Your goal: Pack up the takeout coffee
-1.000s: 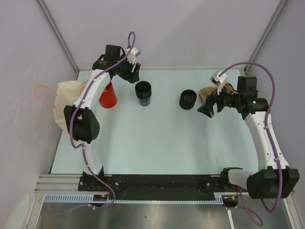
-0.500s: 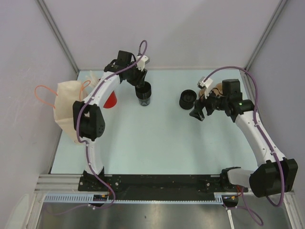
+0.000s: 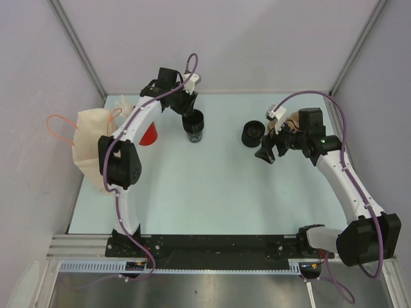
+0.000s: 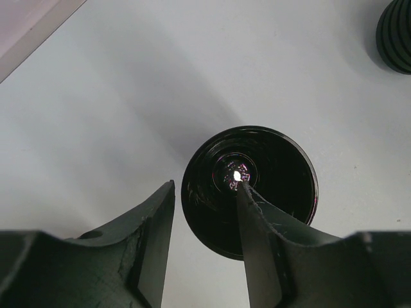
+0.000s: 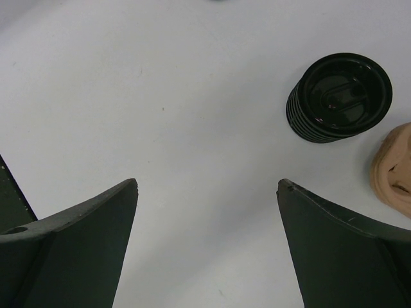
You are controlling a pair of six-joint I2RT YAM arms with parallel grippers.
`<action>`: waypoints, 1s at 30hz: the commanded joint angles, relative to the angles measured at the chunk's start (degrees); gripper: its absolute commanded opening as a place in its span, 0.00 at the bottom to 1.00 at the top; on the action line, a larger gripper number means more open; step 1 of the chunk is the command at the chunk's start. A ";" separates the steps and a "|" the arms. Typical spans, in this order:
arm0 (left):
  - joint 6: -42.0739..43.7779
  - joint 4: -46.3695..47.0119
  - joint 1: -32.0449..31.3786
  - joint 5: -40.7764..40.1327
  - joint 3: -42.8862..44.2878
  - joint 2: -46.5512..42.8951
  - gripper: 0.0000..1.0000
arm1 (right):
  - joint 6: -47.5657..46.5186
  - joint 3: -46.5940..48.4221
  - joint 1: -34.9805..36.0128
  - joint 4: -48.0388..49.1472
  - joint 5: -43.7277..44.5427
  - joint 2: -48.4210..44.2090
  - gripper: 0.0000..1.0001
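A pale, blue-white table (image 3: pixel 212 192) fills the floor of the cell, closed in by plain lavender-grey walls (image 3: pixel 212 45) at the back and both sides. Slim metal posts (image 3: pixel 77 45) slant up the back corners. A black rail (image 3: pixel 212 244) and a brushed metal sheet (image 3: pixel 192 292) edge the near side under soft, even light.

Open table (image 3: pixel 218 186) between takeout coffee (image 3: pixel 192 124) and squat black cup (image 3: pixel 252 133).
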 commanded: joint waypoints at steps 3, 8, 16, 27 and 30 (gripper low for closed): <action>-0.71 0.55 0.07 -1.68 0.31 0.81 0.46 | -0.63 -0.11 0.64 1.66 -0.21 -1.53 0.94; -0.53 0.64 0.07 -2.47 0.23 1.42 0.44 | -0.64 -0.20 0.64 1.57 -0.39 -1.79 0.94; -0.53 0.47 -0.01 -2.56 0.31 1.42 0.34 | -0.55 -0.29 0.46 1.57 -0.65 -1.88 0.94; -0.62 0.64 -0.01 -3.00 0.14 0.99 0.32 | -0.72 -0.38 0.29 1.30 -0.92 -1.88 0.94; -0.62 0.82 0.16 -3.26 -0.04 0.72 0.32 | -0.81 -0.38 0.20 1.30 -0.92 -1.79 0.94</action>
